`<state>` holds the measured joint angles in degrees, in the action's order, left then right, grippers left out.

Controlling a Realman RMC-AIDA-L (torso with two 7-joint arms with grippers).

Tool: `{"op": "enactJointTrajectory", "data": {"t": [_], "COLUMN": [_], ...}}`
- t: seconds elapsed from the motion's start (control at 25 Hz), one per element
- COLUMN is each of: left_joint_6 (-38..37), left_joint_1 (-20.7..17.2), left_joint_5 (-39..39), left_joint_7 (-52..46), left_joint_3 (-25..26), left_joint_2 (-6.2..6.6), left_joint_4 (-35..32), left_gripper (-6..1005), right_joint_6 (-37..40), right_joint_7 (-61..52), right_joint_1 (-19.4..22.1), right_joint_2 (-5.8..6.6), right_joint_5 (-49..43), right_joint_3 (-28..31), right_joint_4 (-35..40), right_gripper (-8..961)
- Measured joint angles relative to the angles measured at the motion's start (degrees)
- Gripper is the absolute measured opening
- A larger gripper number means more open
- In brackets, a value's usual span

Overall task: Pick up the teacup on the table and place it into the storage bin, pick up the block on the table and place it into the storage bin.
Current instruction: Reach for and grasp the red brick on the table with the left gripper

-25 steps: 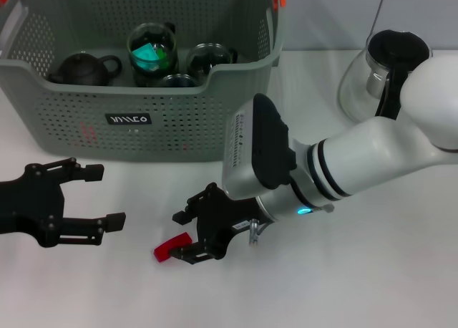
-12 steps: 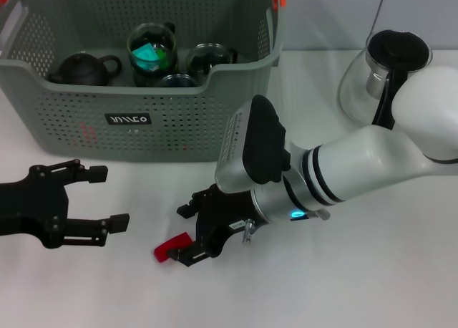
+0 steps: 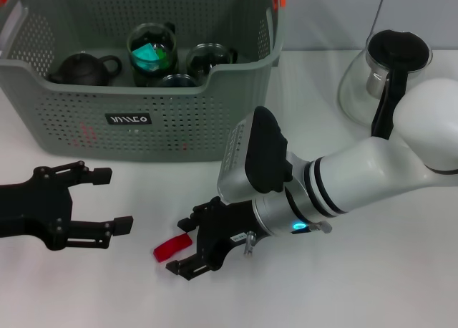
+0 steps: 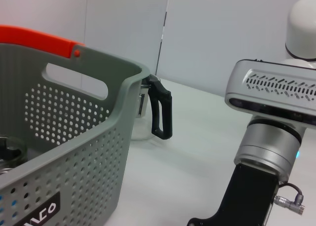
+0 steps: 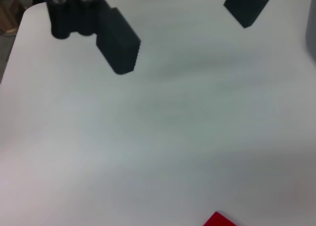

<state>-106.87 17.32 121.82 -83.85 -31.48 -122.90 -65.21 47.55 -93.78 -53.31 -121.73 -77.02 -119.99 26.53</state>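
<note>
Since a second ago the right pincer [image 3: 187,246] has slid a bit lower and spread wider around the red block [image 3: 169,250]; the left pincer [image 3: 107,200] crept slightly toward it. Block hasn't shifted.

Head view: right pincer released, fingers splayed, one just above the block's inner end, the other below and nearer the camera. Block lies flat on the white counter [image 3: 372,271], partly between the fingers, not gripped. Left pincer also released, holding nothing, well off to the far side of the block from the right pincer. Storage bin [image 3: 129,120] sits beyond both pincers; it holds a dark teapot [image 3: 82,68] and glass teacups [image 3: 152,52], so the cup half looks done. Glass carafe [image 3: 383,74] stands behind the right arm.

Left wrist view: bin wall [image 4: 74,152] close by, carafe's black handle [image 4: 160,107] past it, right arm's wrist [image 4: 269,152] across the counter. No fingers visible here.

Right wrist view: left pincer's two open fingers [image 5: 118,46] across bare counter; a corner of the block [image 5: 219,220] at the frame edge.

Handling guess: block is small, rigid, light, probably smooth plastic or wood, low-profile. Best taken across its narrow width near the middle, fingers right down at the counter, or it may skid or pivot out.
</note>
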Motion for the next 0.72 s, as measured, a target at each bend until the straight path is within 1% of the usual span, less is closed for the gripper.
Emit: {"op": "enactJointTrajectory", "data": {"t": [0.2,0.52,0.72], "left_joint_6": [0.00,-0.02,-0.03], "left_joint_1": [0.19,0.59,0.94], "left_joint_5": [0.00,0.06,0.09], "left_joint_7": [0.00,0.00,0.00], "left_joint_3": [-0.19,-0.17,-0.93], "left_joint_2": [0.02,0.13,0.23], "left_joint_4": [0.00,0.00,0.00], "left_gripper": [946,945,945], "right_joint_6": [-0.08,1.81,2.36], "right_joint_7": [-0.24,-0.64,-0.62], "right_joint_1": [0.05,0.05,0.05], "right_joint_2": [0.00,0.01,0.22], "right_joint_5": [0.34,0.28,0.20], "right_joint_3": [-0.58,-0.94,-0.75], "right_joint_4": [0.08,0.59,0.77], "right_gripper": [798,799,799]}}
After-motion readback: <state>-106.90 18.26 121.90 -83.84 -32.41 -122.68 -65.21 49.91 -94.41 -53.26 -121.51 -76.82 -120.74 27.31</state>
